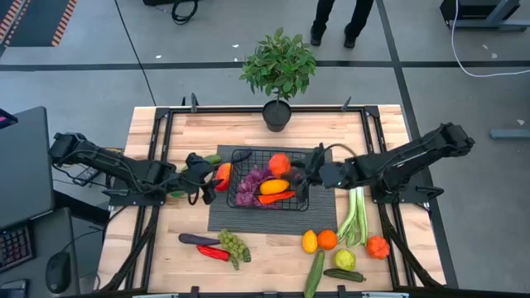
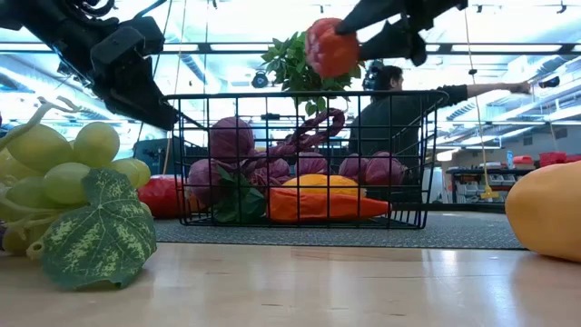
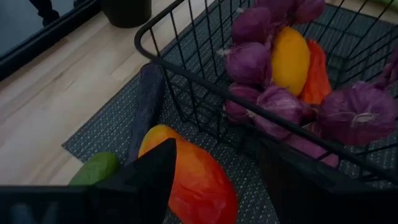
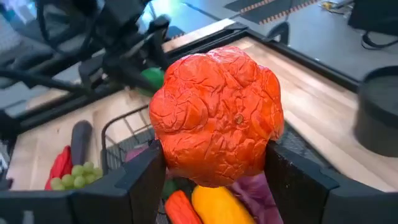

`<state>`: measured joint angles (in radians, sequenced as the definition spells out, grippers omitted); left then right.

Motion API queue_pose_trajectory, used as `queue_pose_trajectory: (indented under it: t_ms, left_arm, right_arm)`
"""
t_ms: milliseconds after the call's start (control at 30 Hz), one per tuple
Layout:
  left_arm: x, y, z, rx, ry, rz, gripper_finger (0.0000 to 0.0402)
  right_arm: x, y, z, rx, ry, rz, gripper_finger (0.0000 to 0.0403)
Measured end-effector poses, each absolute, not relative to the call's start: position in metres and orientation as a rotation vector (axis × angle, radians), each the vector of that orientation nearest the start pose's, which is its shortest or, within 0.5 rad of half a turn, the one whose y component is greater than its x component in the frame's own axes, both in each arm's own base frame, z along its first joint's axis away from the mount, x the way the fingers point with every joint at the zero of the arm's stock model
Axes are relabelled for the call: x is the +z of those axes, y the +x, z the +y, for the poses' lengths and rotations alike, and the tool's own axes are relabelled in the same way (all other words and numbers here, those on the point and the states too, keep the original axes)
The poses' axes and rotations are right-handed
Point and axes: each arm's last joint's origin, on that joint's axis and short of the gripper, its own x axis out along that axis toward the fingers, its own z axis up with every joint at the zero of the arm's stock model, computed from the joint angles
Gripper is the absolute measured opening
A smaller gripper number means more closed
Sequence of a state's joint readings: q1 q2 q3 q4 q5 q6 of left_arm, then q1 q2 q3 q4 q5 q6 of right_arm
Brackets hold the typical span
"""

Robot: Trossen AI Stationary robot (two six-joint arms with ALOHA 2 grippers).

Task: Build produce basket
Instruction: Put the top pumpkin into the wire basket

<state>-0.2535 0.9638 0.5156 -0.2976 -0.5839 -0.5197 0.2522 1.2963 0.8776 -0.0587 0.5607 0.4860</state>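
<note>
Above the basket (image 1: 269,189), which sits on the mat in the middle of the bench, my right claw (image 4: 214,168) holds a wrinkled red pepper (image 4: 216,115) between its fingers, in the air over the back rim. I am in the placing step. Next I must lower it and let go among the purple onions (image 1: 251,185). My left claw (image 1: 209,178) is empty, above an orange-red fruit (image 3: 189,174) just beside the basket's left wall.

left arm (image 1: 108,165): dark, jointed, black cable loops near base | right arm (image 1: 414,157): same dark jointed build | left claw (image 1: 201,178), right claw (image 1: 313,169): black, two flat blocky fingers
</note>
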Motion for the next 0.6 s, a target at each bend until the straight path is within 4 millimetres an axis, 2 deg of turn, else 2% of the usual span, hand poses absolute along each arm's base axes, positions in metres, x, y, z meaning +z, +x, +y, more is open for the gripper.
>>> queue_pose_trajectory:
  t_ms: [233, 600]
  left_arm:
    - [0.212, 0.184, -0.031, 0.461, -0.209, 0.519, 0.0231]
    - [0.211, 0.185, -0.032, 0.469, -0.240, 0.515, 0.0231]
  right_arm:
    - [0.249, 0.288, 0.058, -0.426, 0.247, 0.414, 0.0258]
    - [0.247, 0.288, 0.057, -0.425, 0.221, 0.427, 0.0312]
